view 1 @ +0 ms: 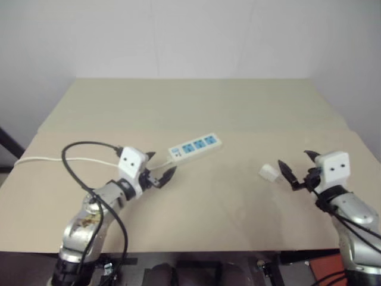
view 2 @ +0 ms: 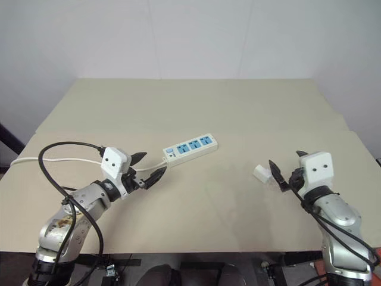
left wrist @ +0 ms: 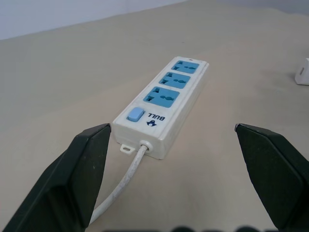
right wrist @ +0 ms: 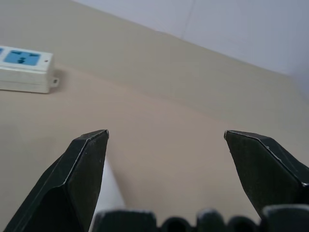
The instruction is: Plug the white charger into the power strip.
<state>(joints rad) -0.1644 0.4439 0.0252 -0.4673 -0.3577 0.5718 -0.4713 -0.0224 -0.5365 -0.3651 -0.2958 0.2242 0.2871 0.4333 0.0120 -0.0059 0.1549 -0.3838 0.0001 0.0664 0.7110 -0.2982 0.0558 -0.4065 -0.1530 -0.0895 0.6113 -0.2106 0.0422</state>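
Your right gripper (view 2: 284,170) is hovering open just beside the white charger (view 2: 261,173); the left gripper (view 2: 149,167), also open, is facing the power strip (view 2: 190,147).

Power strip (left wrist: 166,108): smooth, slightly glossy white plastic with matt blue socket faces; cord (left wrist: 126,179) smooth white sheathing. White charger (view 1: 271,173): smooth white plastic. Table (view 1: 196,101): matt beige, paper-like surface. Gripper fingers (left wrist: 72,181): matt black plastic.

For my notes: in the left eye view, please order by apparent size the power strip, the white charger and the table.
1. table
2. power strip
3. white charger, clearly smallest, just left of the right gripper.
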